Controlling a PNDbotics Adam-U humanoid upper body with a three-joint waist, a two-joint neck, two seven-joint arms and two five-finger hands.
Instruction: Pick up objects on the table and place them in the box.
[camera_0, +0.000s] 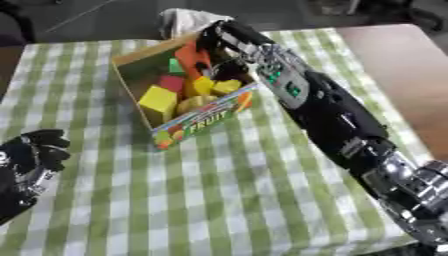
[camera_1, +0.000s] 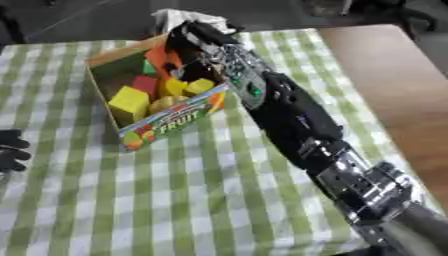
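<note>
Over the open cardboard fruit-print box (camera_0: 208, 116) on the green-checked table (camera_0: 227, 190), the right robot hand (camera_0: 220, 37) reaches inside, fingers' state unclear; coloured blocks (camera_0: 158, 98) fill the box. Left robot hand (camera_0: 39, 150) hovers open, holding nothing, at the table's left edge.

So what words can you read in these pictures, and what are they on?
"FRUIT": in white letters on the front wall of the box.
Small print above it on the same wall: too blurred to read.
Nothing readable on the right hand, the left hand or the cloth.

"FRUIT" on the box (camera_0: 208, 118) front
</note>
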